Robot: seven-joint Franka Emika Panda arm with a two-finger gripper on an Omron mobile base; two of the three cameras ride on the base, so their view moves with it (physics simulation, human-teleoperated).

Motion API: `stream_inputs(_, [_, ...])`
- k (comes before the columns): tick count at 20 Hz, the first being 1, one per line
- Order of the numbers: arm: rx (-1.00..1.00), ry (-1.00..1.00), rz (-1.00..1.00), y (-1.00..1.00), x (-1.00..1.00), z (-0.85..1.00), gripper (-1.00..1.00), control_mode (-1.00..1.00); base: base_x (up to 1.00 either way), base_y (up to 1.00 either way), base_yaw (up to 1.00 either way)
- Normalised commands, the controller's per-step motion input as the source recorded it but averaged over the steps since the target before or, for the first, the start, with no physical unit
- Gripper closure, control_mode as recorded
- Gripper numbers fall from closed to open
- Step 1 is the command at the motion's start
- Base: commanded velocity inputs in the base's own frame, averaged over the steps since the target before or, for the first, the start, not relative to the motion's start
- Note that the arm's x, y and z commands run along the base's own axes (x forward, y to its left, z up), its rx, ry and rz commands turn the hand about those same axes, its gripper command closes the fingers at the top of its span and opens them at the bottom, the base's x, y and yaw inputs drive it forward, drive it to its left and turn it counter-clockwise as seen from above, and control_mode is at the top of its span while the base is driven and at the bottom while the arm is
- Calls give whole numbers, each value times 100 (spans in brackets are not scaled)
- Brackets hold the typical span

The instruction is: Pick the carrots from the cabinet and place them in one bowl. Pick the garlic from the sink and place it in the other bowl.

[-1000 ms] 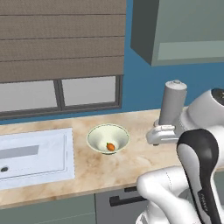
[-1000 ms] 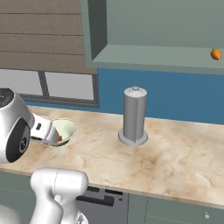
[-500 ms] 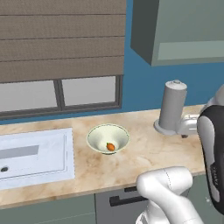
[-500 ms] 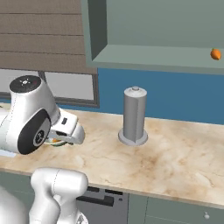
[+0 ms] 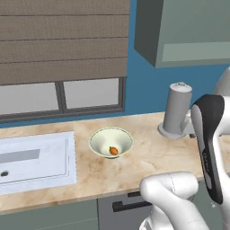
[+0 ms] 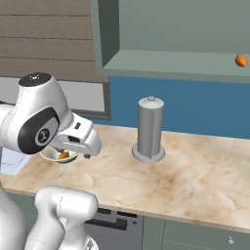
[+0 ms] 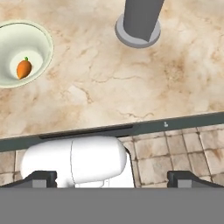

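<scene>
While the pincer (image 7: 112,177) gapes, a carrot (image 7: 23,68) lies well apart.

Carrot (image 5: 113,151) in bowl (image 5: 99,137) on counter (image 5: 148,155). Sink (image 5: 49,152) left of bowl, canister (image 5: 176,110) right of it. Second carrot (image 6: 240,60) on cabinet (image 6: 161,59) shelf, above counter.

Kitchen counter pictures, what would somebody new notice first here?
Probably the small orange carrot lying in the wide shallow cream-green bowl on the marbled beige counter, between the pale sunken sink and the tall grey cylinder canister. Next, a second orange carrot sits alone on the shelf of the grey-green wall cabinet, high at the right. The big white arm crosses in front, its open gripper empty above the counter's front edge.
</scene>
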Motion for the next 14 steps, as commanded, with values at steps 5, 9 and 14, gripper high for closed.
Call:
stream_inputs(5, [0, 0, 0, 0, 0, 0, -100, -100, 0, 0, 0])
stream_inputs(9, [0, 0, 0, 0, 0, 0, -100, 100, -8, 0, 0])
stream_inputs(14, [0, 0, 0, 0, 0, 0, -100, 100, -67, -11, 0])
